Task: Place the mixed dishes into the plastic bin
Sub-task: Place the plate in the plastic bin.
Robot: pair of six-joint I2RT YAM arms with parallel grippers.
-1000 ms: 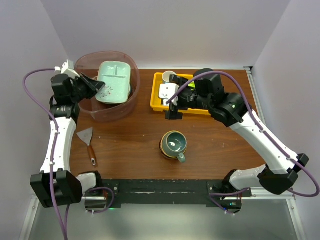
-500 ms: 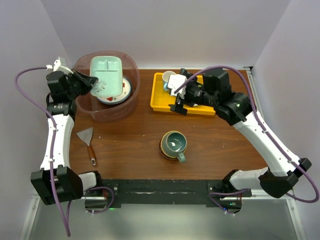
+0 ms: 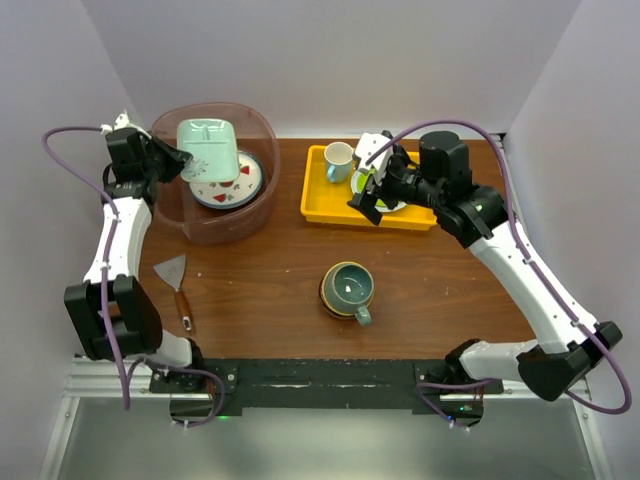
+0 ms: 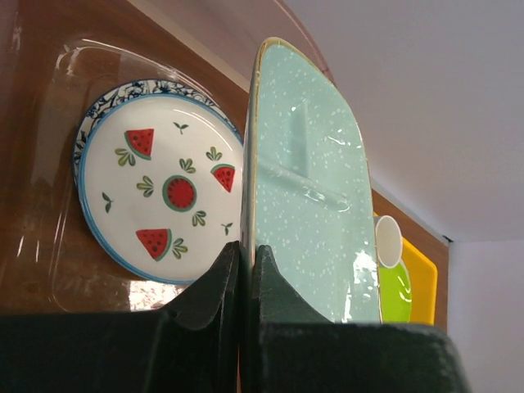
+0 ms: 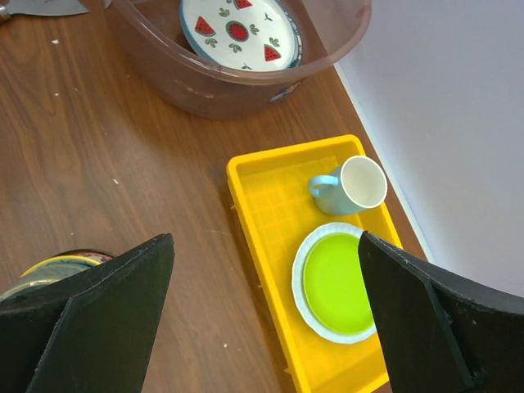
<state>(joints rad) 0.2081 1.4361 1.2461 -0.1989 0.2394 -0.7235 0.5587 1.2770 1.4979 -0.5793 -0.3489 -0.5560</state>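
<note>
My left gripper (image 3: 181, 160) is shut on the edge of the pale green divided tray (image 3: 208, 150), holding it tilted on edge over the plastic bin (image 3: 200, 232). In the left wrist view the fingers (image 4: 209, 286) pinch the tray (image 4: 311, 205) rim. Inside the bin lies a white watermelon plate (image 4: 164, 196) on a blue floral plate (image 4: 88, 127). A teal mug in a striped bowl (image 3: 347, 288) stands mid-table. My right gripper (image 3: 372, 186) hangs open over the yellow tray (image 5: 262, 205), holding nothing.
The yellow tray (image 3: 318, 205) holds a lime-green plate (image 5: 336, 282) and a small cup (image 5: 352, 187). A metal spatula (image 3: 176, 280) lies at the front left of the table. Walls close in behind and on both sides.
The left gripper has swung the green tray slightly down and back toward the bin's left side, uncovering the watermelon plate. The right gripper has moved right and back over the yellow tray.
</note>
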